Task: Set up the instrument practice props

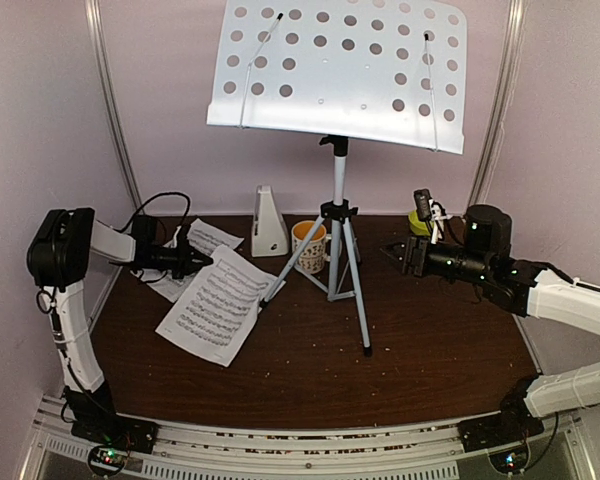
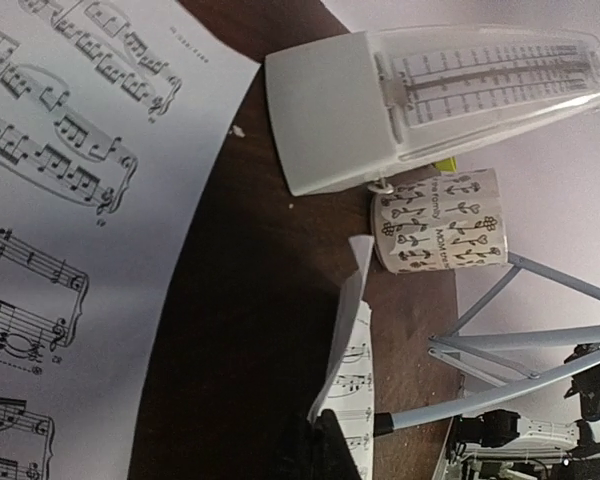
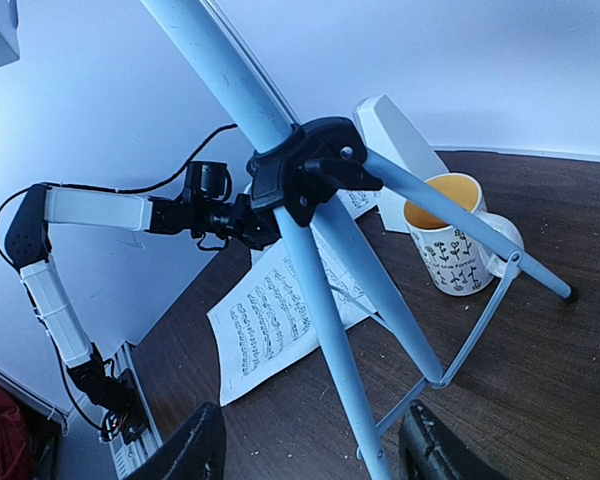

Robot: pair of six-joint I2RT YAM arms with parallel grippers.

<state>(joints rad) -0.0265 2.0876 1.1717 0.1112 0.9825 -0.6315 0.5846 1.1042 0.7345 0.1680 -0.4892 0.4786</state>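
Top external view: music stand (image 1: 337, 70) fills the upper centre. A sheet-music page (image 1: 215, 310) lies centre-left, its edge pinched in my closed left fingers (image 1: 198, 262), with the metronome (image 1: 269, 222) above. I should lift slowly, avoiding creases. My right fingers (image 3: 195, 452) hang open, empty.

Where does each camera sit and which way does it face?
Top external: above, behind the bases, facing the back wall; both arms, music stand.
Left wrist: on left arm, looking along left claw pinching a sheet-music page toward metronome, mug.
Right wrist: facing leftward past open right claw at tripod, left arm.
Shared: mug in all.
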